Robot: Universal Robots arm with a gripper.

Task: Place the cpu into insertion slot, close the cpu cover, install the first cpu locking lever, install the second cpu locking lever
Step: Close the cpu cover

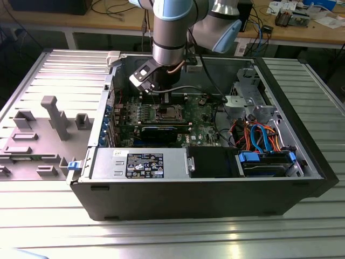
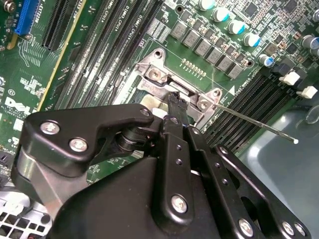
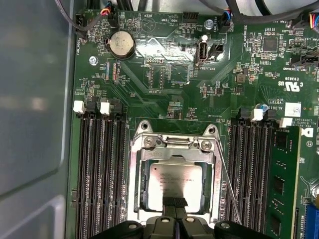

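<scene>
If the unlatched lever (image 2: 259, 124) is missed, the chip (image 3: 174, 179) could be scratched by the closed, empty gripper (image 3: 174, 201).

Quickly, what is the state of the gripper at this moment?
Black gripper: closed, fingertips together, holding nothing, just above the small flat square cpu with silver-grey metal top.

The cpu (image 3: 177, 184) lies within the cpu cover (image 3: 172, 154) window — memory slots (image 3: 102, 174) flank both sides.

Exterior view above case (image 1: 215, 199); both wrist views close over cpu cover (image 3: 174, 148) (image 2: 160, 85)
</scene>
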